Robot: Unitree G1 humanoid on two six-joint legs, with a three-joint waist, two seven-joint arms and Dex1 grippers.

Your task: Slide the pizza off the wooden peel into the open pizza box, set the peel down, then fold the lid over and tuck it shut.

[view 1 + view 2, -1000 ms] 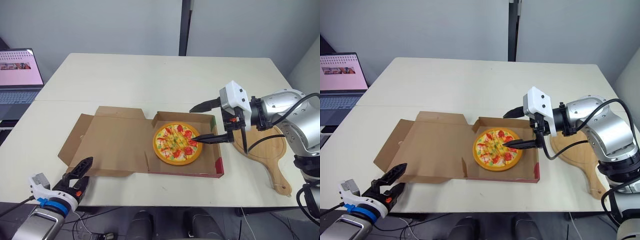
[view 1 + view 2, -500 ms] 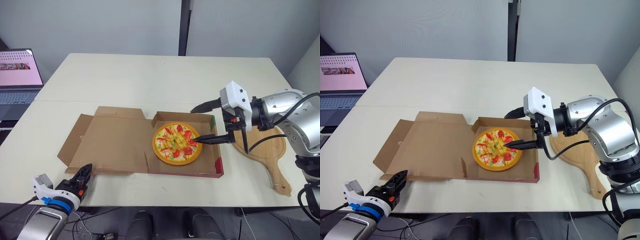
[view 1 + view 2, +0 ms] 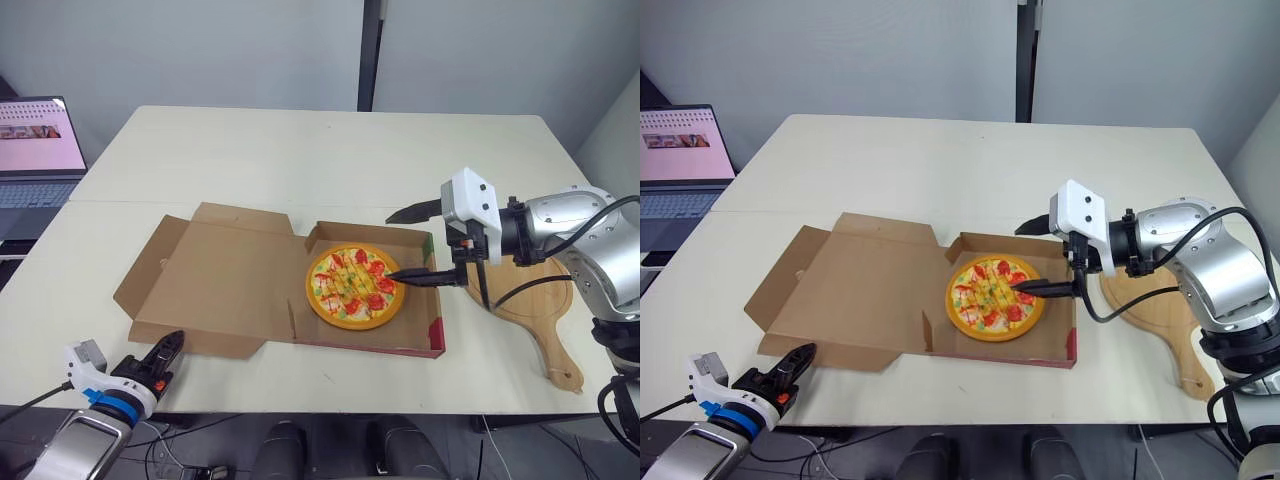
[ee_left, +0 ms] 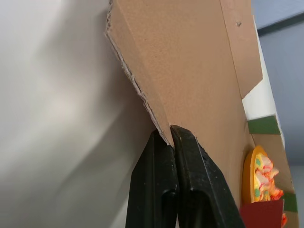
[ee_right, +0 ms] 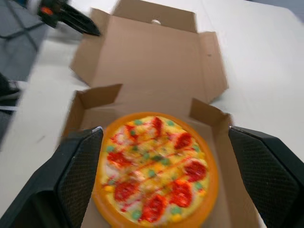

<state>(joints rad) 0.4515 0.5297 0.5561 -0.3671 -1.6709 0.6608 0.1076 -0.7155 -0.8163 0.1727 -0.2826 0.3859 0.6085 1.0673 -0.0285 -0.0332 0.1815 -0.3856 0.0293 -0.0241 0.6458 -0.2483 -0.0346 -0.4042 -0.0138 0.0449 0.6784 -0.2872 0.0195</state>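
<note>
Jaws of the left gripper, spread a second ago, now clench at the lid's lifted near edge, lower left. Right gripper stays released over the pizza in the box, centre; upper worktop lies open.

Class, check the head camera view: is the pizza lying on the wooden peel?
No: the pizza sits inside the pizza box, and the wooden peel lies bare on the table beside it.
</note>
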